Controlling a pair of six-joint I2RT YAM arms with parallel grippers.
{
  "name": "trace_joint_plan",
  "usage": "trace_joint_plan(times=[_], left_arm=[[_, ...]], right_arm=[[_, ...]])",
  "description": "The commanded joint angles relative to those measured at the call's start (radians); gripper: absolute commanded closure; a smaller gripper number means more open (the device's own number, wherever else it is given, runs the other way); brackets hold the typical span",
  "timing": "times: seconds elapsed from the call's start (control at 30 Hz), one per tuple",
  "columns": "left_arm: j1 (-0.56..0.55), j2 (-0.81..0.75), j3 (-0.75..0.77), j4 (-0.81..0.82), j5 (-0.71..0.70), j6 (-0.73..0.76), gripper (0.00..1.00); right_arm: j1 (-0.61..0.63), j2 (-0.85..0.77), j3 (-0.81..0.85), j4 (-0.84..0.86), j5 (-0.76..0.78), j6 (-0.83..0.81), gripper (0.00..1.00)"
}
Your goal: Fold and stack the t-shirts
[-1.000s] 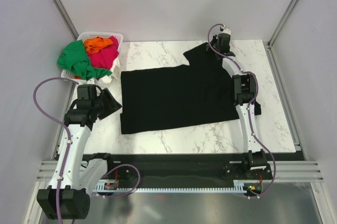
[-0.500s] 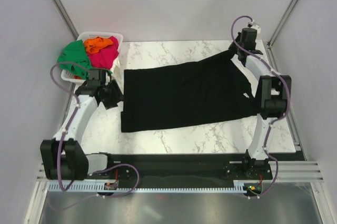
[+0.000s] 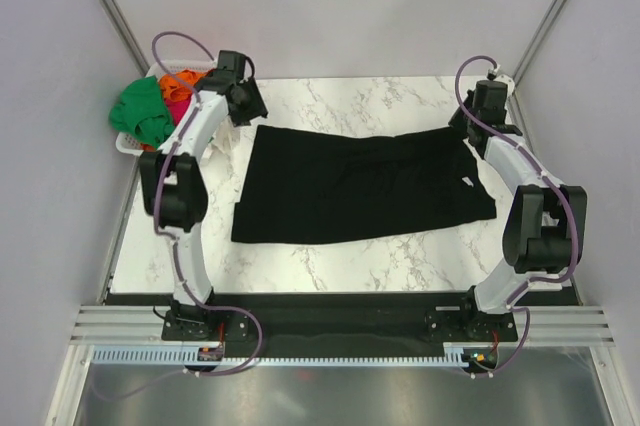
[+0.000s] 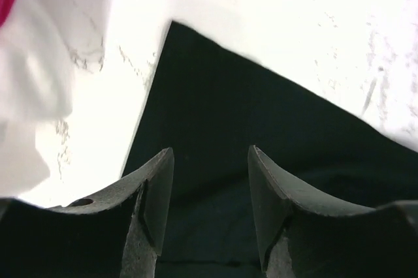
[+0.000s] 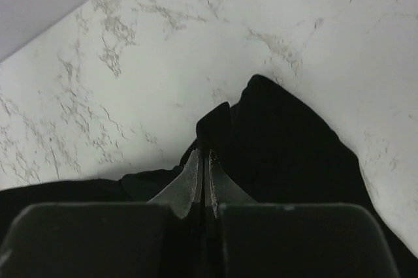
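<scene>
The black tee lies long side to side; left gripper, jaws half-wide and empty, hangs over its far-left corner, right gripper pinches its far-right corner.

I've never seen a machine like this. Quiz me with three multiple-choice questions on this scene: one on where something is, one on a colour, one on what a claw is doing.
1. Where is the white basket?
A) far left corner of the table
B) far right corner
C) middle of the near edge

2. What colour is the t-shirt spread flat?
A) white
B) black
C) blue

3. The right claw is
A) wide open over bare marble
B) shut on the t-shirt's far right corner
C) out of view

Answers: 1 A, the top view shows it there. 2 B, it lies dark on pale marble. 3 B, its wrist view shows it pinching black cloth.
</scene>
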Motion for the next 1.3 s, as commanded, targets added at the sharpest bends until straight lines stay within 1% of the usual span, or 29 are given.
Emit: trace_joint_plan(times=[0.0,0.03,0.1,0.13,0.3,0.5,0.67,0.73,0.77,0.87,0.97,1.0,1.07,1.1,1.17,1.2,1.27], left_arm=[[-0.012,0.156,0.24,-0.112,-0.11,0.055,0.44],[-0.012,0.231,0.283,-0.134,-0.143,0.053,0.44],[-0.012,0.299,0.389,-0.166,-0.173,0.053,0.44],[-0.011,0.351,0.414,-0.169,-0.185,0.053,0.44],[-0.011,0.468,0.531,-0.183,-0.207,0.033,0.41],[-0.011,0.548,0.561,-0.18,-0.179,0.003,0.43],[-0.012,0.58,0.574,-0.165,-0.177,-0.002,0.43],[-0.012,0.592,0.581,-0.153,-0.176,-0.002,0.45],[-0.011,0.597,0.583,-0.146,-0.173,-0.002,0.47],[-0.011,0.606,0.588,-0.136,-0.155,-0.002,0.57],[-0.011,0.608,0.586,-0.111,-0.139,0.012,0.74],[-0.012,0.605,0.586,-0.102,-0.133,0.025,0.83],[-0.011,0.588,0.589,-0.082,-0.119,0.042,0.95],[-0.011,0.577,0.592,-0.071,-0.118,0.052,0.98],[-0.006,0.533,0.594,-0.067,-0.111,0.058,0.98],[-0.004,0.514,0.591,-0.067,-0.113,0.062,0.98],[0.006,0.439,0.571,-0.067,-0.125,0.059,0.98]], right_arm=[[0.0,-0.06,-0.068,-0.014,-0.092,0.006,1.0],[0.0,-0.065,-0.081,-0.014,-0.09,0.004,1.0],[0.002,-0.081,-0.117,-0.011,-0.119,0.003,1.0],[0.003,-0.084,-0.128,-0.009,-0.131,0.001,1.0],[0.02,-0.081,-0.168,0.006,-0.159,0.01,1.0],[0.025,-0.054,-0.156,0.009,-0.175,0.01,1.0],[0.025,-0.046,-0.148,0.009,-0.185,0.012,1.0],[0.025,-0.045,-0.148,0.009,-0.19,0.01,1.0],[0.025,-0.043,-0.15,0.009,-0.191,0.01,1.0],[0.025,-0.037,-0.151,0.008,-0.191,0.009,1.0],[0.025,-0.029,-0.148,0.006,-0.173,0.0,1.0],[0.054,-0.026,-0.139,0.005,-0.161,-0.017,1.0],[0.063,-0.014,-0.119,-0.004,-0.126,-0.026,1.0],[0.063,-0.005,-0.083,-0.012,-0.124,-0.026,1.0],[0.066,0.033,-0.024,-0.026,-0.132,-0.023,1.0],[0.069,0.05,0.055,-0.046,-0.141,-0.02,1.0],[0.08,0.096,0.141,-0.06,-0.145,-0.022,1.0]])
